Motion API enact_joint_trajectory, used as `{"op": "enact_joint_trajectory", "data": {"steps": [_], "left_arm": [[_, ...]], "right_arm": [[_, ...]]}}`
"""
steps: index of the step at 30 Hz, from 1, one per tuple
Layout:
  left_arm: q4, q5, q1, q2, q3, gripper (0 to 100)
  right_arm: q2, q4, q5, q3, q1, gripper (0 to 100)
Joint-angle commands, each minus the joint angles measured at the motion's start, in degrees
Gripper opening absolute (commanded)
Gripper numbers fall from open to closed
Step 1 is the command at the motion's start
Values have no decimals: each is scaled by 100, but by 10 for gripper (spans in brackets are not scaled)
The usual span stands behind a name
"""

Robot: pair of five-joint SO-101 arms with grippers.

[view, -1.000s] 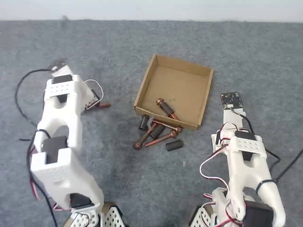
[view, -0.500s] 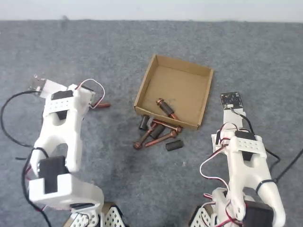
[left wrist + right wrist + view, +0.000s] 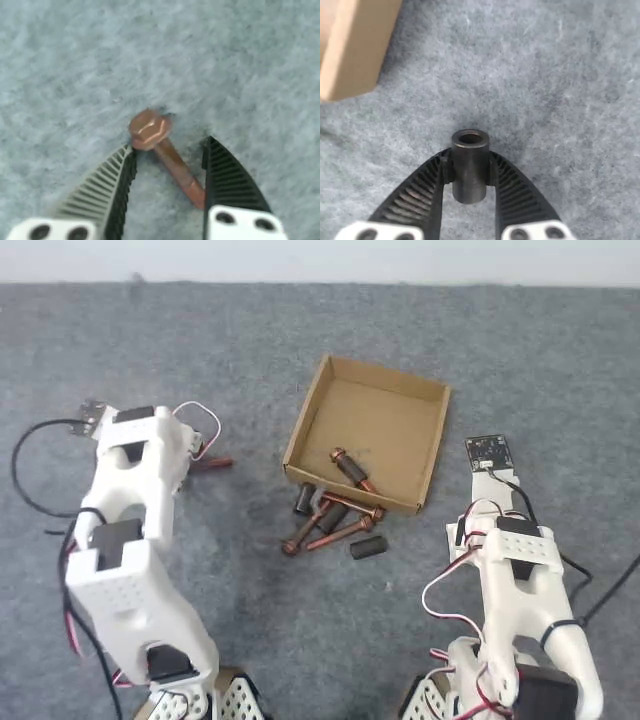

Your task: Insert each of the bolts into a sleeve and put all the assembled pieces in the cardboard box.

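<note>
My left pincer [image 3: 169, 145] stood open astride a bolt [image 3: 170, 160] lying on the carpet, its shank slanting across the gap. My right pincer [image 3: 469, 157] clamped a sleeve [image 3: 469, 172] near the cardboard box [image 3: 350, 55].

You're looking down on the cardboard box [image 3: 298, 435] from high; both wrist cameras are hugging the carpet [image 3: 250, 50] nearby, the right catching the box's corner.

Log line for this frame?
left end effector: open, straddling bolt on carpet | right end effector: shut on sleeve | cardboard box: one sleeved bolt inside
</note>
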Motion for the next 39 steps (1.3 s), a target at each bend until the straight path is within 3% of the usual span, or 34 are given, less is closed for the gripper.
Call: {"op": "enact_joint_trajectory", "data": {"steps": [1,3,12,19,33,39], "left_arm": [[9,-659,-53,202,-655,115],[9,-1319,-9,220,-699,13],[835,-4387,264,-299,-655,10],[791,-5160,501,-941,48,11],[-1143,-5582,1398,-3455,3064,12],[-1705,-5574,1459,-3701,3503,12]], "right_arm": [[-4,-110,79,-255,-66,6],[-4,-110,79,-255,-66,6],[-4,-110,79,-255,-66,6],[-4,-110,79,-255,-66,6],[-75,-92,9,-264,-75,6],[-75,-286,-941,-281,-347,6]]}}
